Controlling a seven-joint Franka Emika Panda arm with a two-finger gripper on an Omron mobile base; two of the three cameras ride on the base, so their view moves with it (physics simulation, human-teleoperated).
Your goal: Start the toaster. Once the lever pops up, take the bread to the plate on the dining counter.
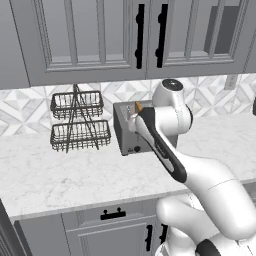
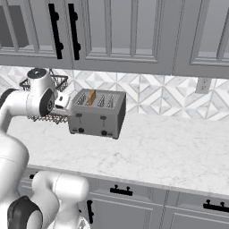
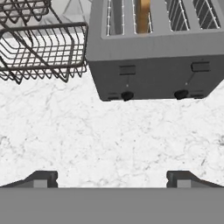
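Hand view: gripper (image 3: pixel 112 177) fully open, empty, facing the boxy grey brushed-metal toaster (image 3: pixel 153 74) across bare white marble counter (image 3: pixel 109 135). Golden-tan bread slice (image 3: pixel 142 15) stands upright in the second slot, above the left lever (image 3: pixel 127 70), directly ahead.

A grey brushed-metal toaster (image 3: pixel 153 65) with black knobs holds golden-tan bread (image 3: pixel 142 15) in one slot. It stands on a white, grey-veined marble surface (image 3: pixel 109 135). Beside it is a dark wire basket rack (image 1: pixel 79 121). The backsplash (image 2: pixel 161 96) is patterned with grey-white diamond tiles, and the grey cabinets (image 2: pixel 125 31) have black handles.
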